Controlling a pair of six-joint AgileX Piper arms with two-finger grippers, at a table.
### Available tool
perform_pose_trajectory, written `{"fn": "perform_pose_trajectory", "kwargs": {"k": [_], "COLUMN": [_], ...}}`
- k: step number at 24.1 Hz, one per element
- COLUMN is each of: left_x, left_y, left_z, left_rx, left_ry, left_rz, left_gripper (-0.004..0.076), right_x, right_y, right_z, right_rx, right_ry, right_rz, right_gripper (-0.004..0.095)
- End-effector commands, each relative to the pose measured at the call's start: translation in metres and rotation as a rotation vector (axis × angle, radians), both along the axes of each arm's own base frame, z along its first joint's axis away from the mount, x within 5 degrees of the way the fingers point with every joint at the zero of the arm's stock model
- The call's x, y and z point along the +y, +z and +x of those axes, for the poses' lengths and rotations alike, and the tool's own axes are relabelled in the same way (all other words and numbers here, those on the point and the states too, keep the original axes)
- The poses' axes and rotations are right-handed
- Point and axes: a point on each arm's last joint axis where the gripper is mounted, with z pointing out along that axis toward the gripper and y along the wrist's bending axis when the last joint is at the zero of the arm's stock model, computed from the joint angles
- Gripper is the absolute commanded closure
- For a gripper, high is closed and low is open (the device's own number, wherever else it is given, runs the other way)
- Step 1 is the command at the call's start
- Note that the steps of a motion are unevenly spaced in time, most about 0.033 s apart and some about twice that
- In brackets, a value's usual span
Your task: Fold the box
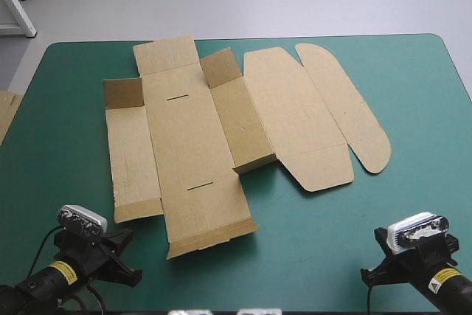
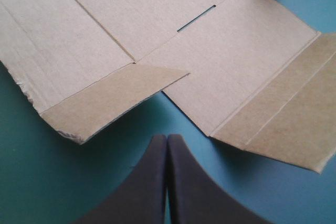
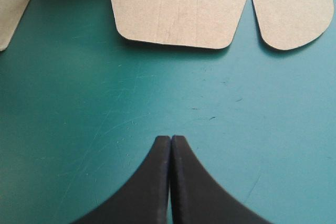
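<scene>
Brown box (image 1: 193,134), nearly flat, unfolded on table

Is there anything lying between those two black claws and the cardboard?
Nothing visible. Only bare teal-green cover separates the left claw and the right claw from the box. Both claws are shut.

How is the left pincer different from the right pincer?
The left pincer points at the near edge of the box, close ahead of it; the right pincer has a wide stretch of bare teal-green cover before the box's rounded flaps. The left one sits by the cover's near left corner, the right one by its near right corner. Both are black, shut and holding nothing.
</scene>
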Motion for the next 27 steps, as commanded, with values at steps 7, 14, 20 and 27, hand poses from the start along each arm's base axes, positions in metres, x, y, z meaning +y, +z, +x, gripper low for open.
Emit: {"fn": "perform_pose_trajectory", "kwargs": {"k": [7, 14, 20, 27], "left_x": [-0.003, -0.003, 0.001, 0.008], "left_y": [0.012, 0.012, 0.044, 0.091], "left_z": [0.004, 0.004, 0.009, 0.039], "left_rx": [-0.061, -0.060, -0.122, -0.114], "left_ry": [0.000, 0.000, 0.045, 0.189], "left_rz": [-0.044, -0.046, -0.031, 0.142], "left_gripper": [0.0734, 0.0734, 0.0727, 0.0436], "right_x": [0.000, 0.000, -0.001, -0.003], "right_y": [0.015, 0.015, 0.040, 0.087], "right_z": [0.004, 0.004, 0.010, 0.046], "right_rx": [-0.083, -0.083, -0.142, -0.183], "right_ry": [-0.012, -0.012, -0.025, -0.087], "right_rz": [0.025, 0.025, -0.012, -0.129], "right_gripper": [0.0924, 0.0924, 0.0921, 0.0603]}}
